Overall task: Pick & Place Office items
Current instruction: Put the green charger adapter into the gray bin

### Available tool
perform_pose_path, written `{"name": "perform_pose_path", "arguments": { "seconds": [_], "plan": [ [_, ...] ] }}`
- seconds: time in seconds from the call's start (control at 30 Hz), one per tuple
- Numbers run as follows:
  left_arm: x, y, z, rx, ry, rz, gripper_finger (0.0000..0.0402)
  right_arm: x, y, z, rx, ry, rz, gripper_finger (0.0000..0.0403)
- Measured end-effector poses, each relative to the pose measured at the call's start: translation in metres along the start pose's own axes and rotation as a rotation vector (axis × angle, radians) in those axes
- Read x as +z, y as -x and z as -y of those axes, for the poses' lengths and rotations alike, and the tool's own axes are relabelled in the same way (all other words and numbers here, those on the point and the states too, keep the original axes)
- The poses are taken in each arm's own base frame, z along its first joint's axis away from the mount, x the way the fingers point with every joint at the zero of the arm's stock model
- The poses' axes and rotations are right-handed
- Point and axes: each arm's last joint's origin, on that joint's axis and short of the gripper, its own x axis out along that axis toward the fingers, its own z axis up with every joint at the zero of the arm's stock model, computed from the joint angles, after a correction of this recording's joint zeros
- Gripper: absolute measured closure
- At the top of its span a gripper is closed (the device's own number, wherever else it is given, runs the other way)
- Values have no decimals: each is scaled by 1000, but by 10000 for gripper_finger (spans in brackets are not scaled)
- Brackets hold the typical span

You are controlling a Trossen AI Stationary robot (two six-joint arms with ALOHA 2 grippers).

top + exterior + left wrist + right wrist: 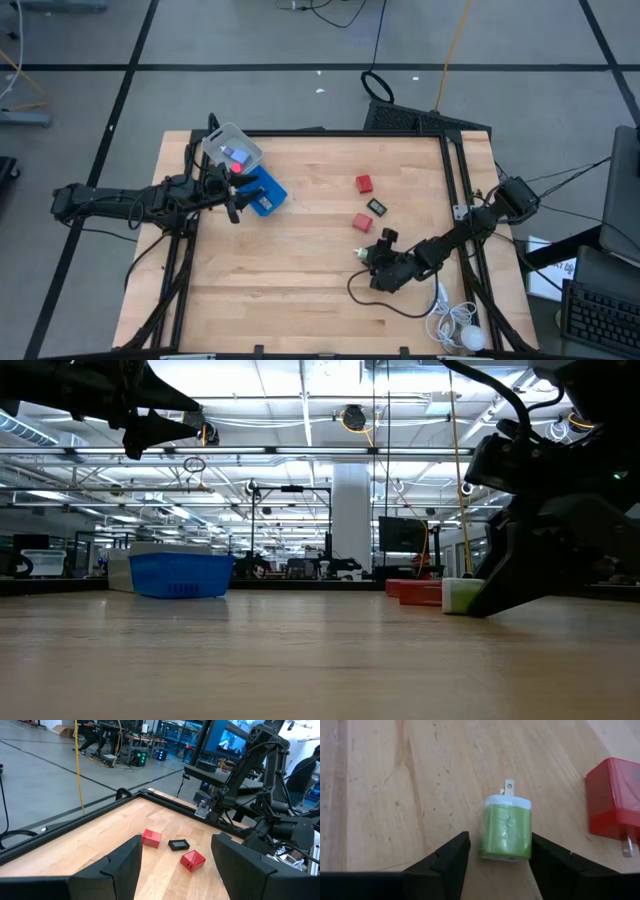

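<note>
Both arms are matte black, built of slim jointed segments with black cables trailing along them. The left gripper (175,865) and right gripper (497,852) each have two broad, angular, dark wedge-shaped fingers.

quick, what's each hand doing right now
Left hand: open, empty, up by the blue tray.
Right hand: open around the green charger, not yet gripping.
</note>
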Motion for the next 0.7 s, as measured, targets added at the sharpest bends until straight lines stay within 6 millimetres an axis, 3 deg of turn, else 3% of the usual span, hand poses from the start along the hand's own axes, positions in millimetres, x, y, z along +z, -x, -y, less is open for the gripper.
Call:
{"name": "perform_pose_path", "arguments": {
  "seconds": [0.27, 0.7],
  "plan": [
    [0, 0, 0, 0, 1, 0, 160, 5, -1, -4, 52, 48, 43, 274],
    [0, 0, 0, 0, 15, -1, 160, 11, -2, -6, 83, 67, 86, 272]
  ]
}}
